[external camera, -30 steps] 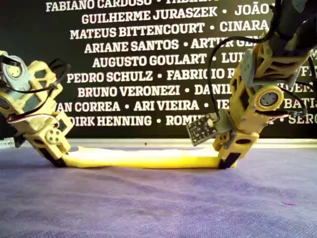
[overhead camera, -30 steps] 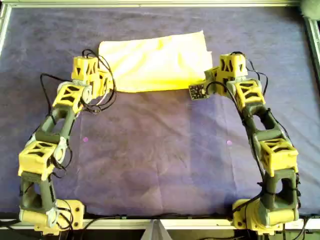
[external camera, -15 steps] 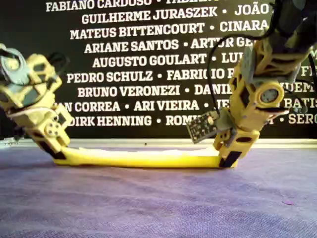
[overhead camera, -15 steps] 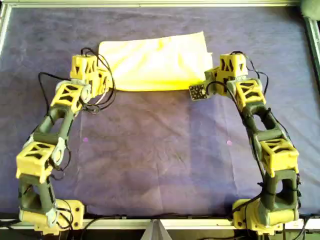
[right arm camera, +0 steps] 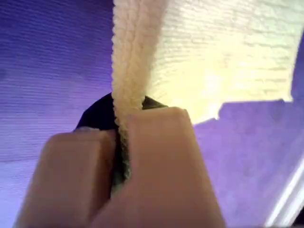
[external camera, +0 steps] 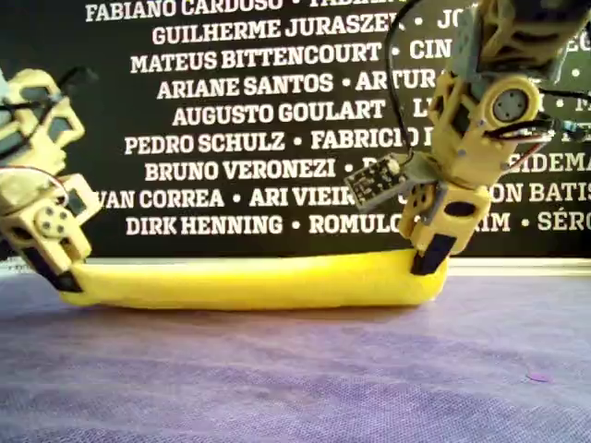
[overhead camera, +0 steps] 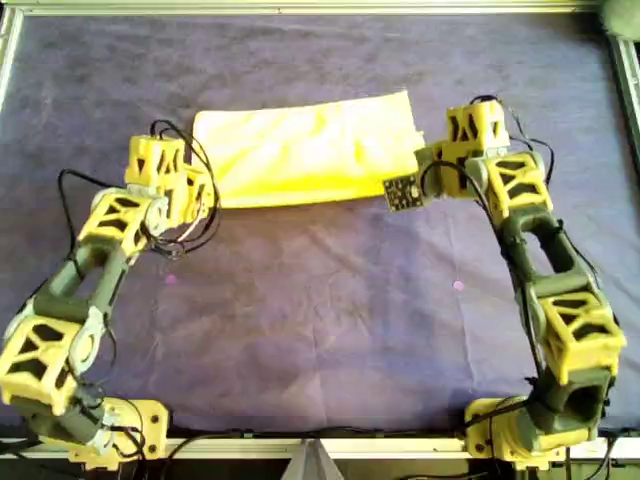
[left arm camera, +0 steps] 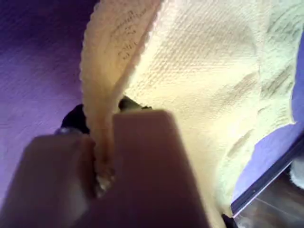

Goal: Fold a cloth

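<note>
The yellow cloth (overhead camera: 310, 150) lies as a wide band on the far half of the purple covering; in the exterior view the cloth (external camera: 249, 281) has its near edge raised between two grippers. One arm's gripper (overhead camera: 205, 195) holds the overhead view's left near corner, another arm's gripper (overhead camera: 420, 170) the right near corner. The wrist views do not show which arm is which. My first gripper (left arm camera: 102, 161) is shut on a doubled cloth edge (left arm camera: 213, 71). My second gripper (right arm camera: 121, 156) is shut on a cloth edge (right arm camera: 228, 52).
The dark purple covering (overhead camera: 320, 320) spans the table inside a metal frame (overhead camera: 300, 6). A small circuit board (overhead camera: 400, 192) sticks out from the arm on the overhead view's right. A black banner (external camera: 259, 111) with white names stands behind the table.
Both grippers have lifted the cloth's near edge off the covering and drawn it slightly toward the arm bases. The arm on the overhead view's left has shifted further left.
</note>
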`<move>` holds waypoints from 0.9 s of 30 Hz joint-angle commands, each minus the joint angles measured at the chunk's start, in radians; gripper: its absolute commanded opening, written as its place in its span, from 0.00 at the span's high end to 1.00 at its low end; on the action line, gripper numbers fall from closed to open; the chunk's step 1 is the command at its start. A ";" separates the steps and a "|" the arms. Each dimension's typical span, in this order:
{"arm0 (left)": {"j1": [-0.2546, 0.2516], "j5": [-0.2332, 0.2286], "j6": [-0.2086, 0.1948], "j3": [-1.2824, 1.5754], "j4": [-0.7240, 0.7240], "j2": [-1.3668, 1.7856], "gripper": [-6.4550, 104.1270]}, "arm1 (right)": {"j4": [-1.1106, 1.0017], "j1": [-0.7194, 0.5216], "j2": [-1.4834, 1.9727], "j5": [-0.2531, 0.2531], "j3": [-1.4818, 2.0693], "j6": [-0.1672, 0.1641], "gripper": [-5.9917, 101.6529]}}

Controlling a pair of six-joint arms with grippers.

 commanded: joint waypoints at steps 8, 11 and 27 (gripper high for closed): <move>-0.014 -0.002 -0.006 0.158 0.000 0.224 0.94 | -0.026 0.005 0.477 0.005 0.457 -0.003 0.94; -0.015 0.000 -0.006 0.218 0.000 0.261 0.94 | -0.086 0.005 0.517 0.005 0.540 -0.003 0.94; -0.158 0.002 -0.008 0.543 0.000 0.482 0.94 | -0.112 0.006 0.785 -0.084 0.879 -0.002 0.94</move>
